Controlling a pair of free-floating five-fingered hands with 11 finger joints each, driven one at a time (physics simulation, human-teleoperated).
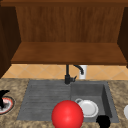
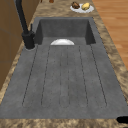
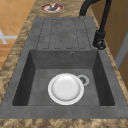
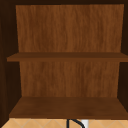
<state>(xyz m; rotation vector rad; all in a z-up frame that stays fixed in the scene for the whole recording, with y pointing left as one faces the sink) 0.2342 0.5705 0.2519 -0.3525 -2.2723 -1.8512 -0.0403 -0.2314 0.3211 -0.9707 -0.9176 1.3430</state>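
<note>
One hand at the sink's front edge, one white plate in the basin.
The left hand point(image 1: 3, 100) hangs over a red-rimmed plate point(image 1: 8, 106) on the counter, left of the draining board point(image 1: 45, 97); finger state cannot be determined. The right hand point(image 1: 103, 121) sits at the basin's front rim, nearest the white plate point(image 1: 88, 108), which lies flat beside the drain; its fingers cannot be resolved. A red ball point(image 1: 67, 114) is at the front.
</note>
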